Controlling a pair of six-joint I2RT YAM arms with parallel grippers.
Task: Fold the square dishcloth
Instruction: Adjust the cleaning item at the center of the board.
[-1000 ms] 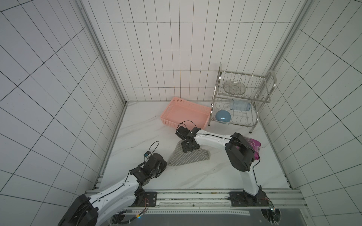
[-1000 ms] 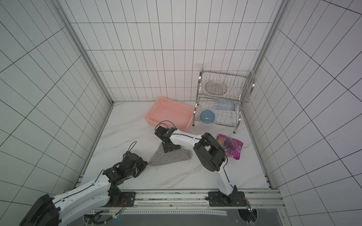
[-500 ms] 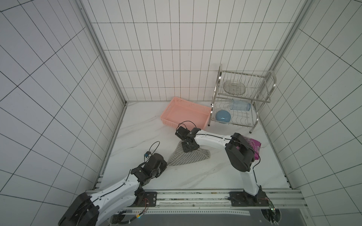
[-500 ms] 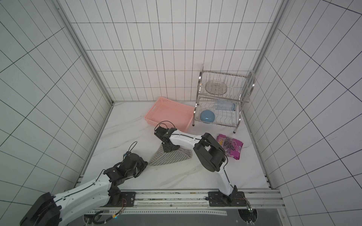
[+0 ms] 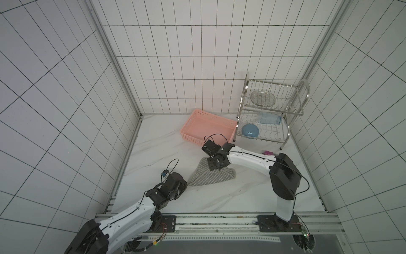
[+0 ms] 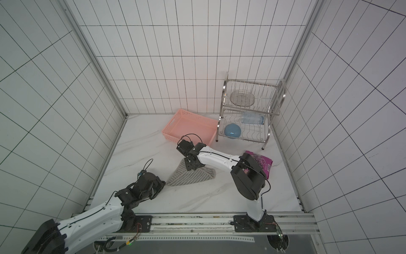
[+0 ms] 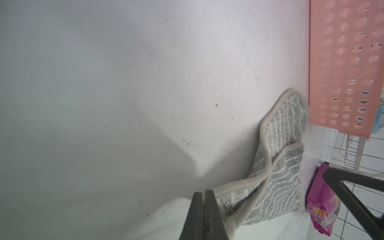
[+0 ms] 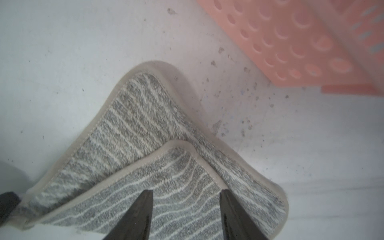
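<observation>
Folding is progressing: soft grey white-striped square dishcloth [image 5: 212, 176] is lying doubled diagonally, corners needing aligning; right claw [image 8: 186, 190] is hovering part-open, empty; left claw [image 7: 204, 191] is resting shut alongside.

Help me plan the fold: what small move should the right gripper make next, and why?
Probably lower the right gripper and close on the upper layer's corner, to draw it toward the corner beneath. Its jaws stand open over the square dishcloth, whose folded-over layer stops short of the lower corner.
</observation>
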